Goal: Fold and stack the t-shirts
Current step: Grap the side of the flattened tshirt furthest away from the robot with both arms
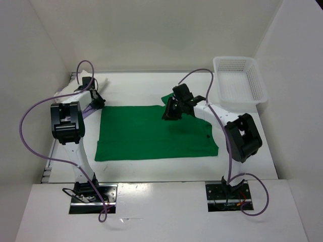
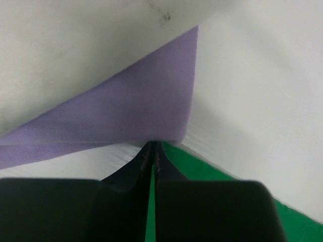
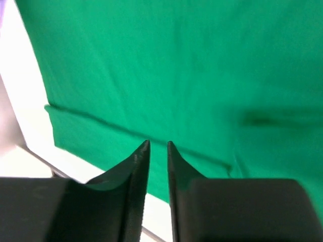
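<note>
1. Green t-shirt (image 1: 151, 136): it lies spread flat across the middle of the desk (image 1: 141, 91), forming a rough rectangle. Its long sides run left to right. In the right wrist view we see a straight fold line across the cloth close to its edge, with bare white surface beyond that edge.

2. Right claw (image 3: 158, 145): it hangs over the far edge of the green t-shirt, right of centre. Its two fingers stand a narrow gap apart. We see green cloth and, lower down, white table through the gap and nothing gripped between the tips.

3. Left claw (image 2: 153, 147): it sits at the far left corner of the desk, over the far left corner of the green t-shirt. Its fingers are drawn together to a thin slit and the tips meet at the lower edge of the lavender t-shirt (image 2: 141, 106). We cannot tell whether any cloth is pinched between them.

4. Lavender t-shirt: it lies at the far left, beside the corner of the green one.

5. Mesh basket (image 1: 242, 96): it stands at the far right, well apart from both shirts.
</note>
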Robot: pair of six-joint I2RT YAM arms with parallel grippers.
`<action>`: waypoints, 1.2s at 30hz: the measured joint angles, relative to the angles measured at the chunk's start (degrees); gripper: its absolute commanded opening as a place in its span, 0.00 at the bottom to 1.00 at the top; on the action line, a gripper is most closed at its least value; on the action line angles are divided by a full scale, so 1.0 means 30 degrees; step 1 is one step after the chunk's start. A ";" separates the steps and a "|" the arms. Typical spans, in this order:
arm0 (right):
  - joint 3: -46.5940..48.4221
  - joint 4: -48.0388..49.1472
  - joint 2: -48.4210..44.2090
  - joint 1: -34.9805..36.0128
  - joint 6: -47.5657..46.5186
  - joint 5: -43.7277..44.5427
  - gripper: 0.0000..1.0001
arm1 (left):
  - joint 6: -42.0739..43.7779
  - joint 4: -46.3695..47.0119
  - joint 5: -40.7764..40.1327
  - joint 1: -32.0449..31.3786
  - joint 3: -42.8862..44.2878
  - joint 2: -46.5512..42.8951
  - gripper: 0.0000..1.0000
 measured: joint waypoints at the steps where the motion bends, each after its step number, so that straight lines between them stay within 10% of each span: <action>1: 0.0554 0.0066 0.0342 -0.0189 0.0007 0.0044 0.30 | 0.0022 0.0000 0.0022 0.0000 0.0007 0.0000 0.05; 13: 0.7716 0.0714 0.6390 -0.6025 -0.1450 0.3424 0.51 | -0.0342 0.0291 0.0685 -0.0007 -0.2317 -0.2302 0.00; 24: 1.5686 -0.1056 1.3311 -0.5945 -0.3723 0.5843 0.59 | -0.0488 0.0532 0.1311 -0.0466 -0.2973 -0.3322 0.00; 36: 1.9285 -0.2492 1.5562 -0.5486 -0.4728 0.6382 0.26 | -0.0495 0.0488 0.1486 -0.0583 -0.3016 -0.3330 0.00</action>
